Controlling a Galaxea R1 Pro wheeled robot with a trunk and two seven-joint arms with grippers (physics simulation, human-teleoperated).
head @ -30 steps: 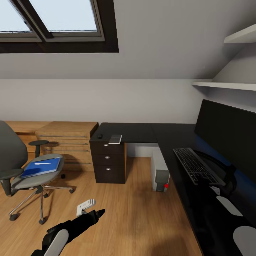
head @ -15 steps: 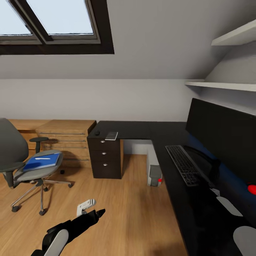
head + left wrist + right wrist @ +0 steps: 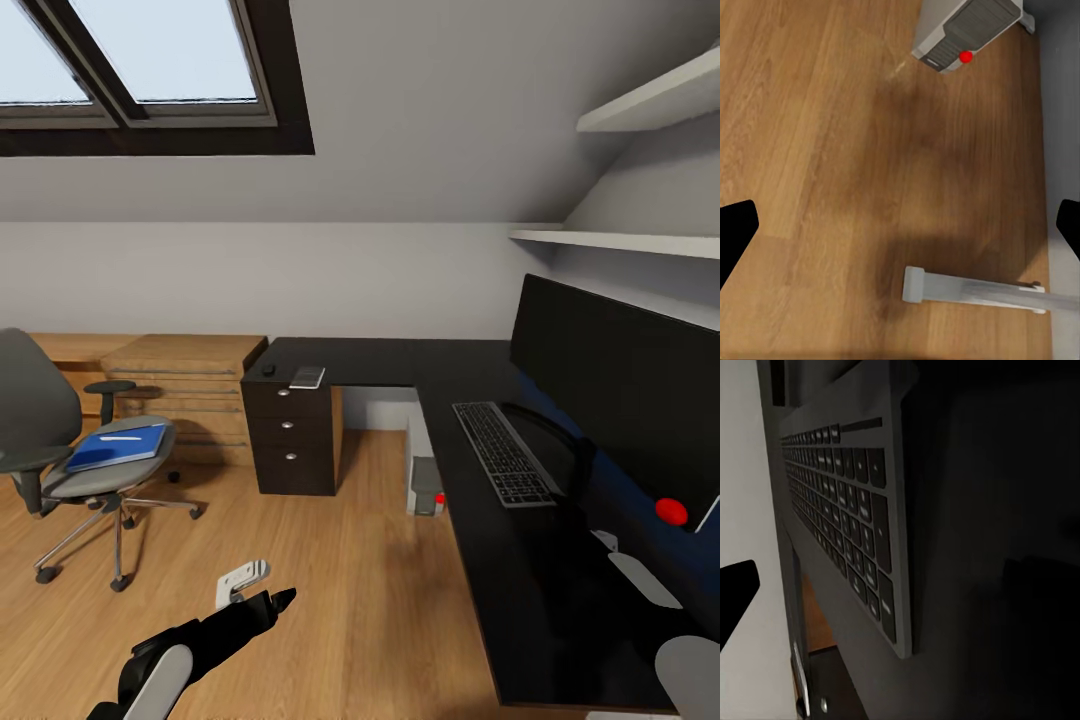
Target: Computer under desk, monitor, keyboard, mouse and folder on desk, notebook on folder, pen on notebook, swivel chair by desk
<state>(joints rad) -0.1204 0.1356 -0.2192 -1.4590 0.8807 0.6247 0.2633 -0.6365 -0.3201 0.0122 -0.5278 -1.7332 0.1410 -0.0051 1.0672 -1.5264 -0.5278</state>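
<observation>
Head view puts you in the attic bedroom, facing the L-shaped surface (image 3: 520, 590) that runs from the far wall toward you along the right. Your monitor (image 3: 620, 385) stands on its right-hand run, and the keyboard (image 3: 503, 452) lies flat just beside the monitor's stand, on the side toward the room. A red dot (image 3: 671, 511) sits near the monitor's lower corner. Under the surface, on the floor (image 3: 350, 600) by the inner corner, you see the computer (image 3: 424, 487).

At the far left end of the surface, above a black drawer unit (image 3: 290, 437), the mouse (image 3: 268, 369) rests beside the notebook (image 3: 308, 377), the two close but apart. Your chair (image 3: 70, 450) stands well apart on the left, with the blue folder (image 3: 118, 446) lying on its seat and a thin pale pen (image 3: 122, 437) on top of the folder. Low wooden shelf units (image 3: 185, 385) line the wall behind it.

Your left claw (image 3: 252, 590) hangs low over the bare floor; in the left wrist view its fingers (image 3: 736, 229) are spread wide, with the computer (image 3: 971, 30) and a white leg (image 3: 975, 291) of the surface beyond. Right wrist view looks closely along the keyboard (image 3: 847, 525); one dark fingertip (image 3: 735, 589) shows at the edge, and you cannot tell whether that claw is spread or pressed together.
</observation>
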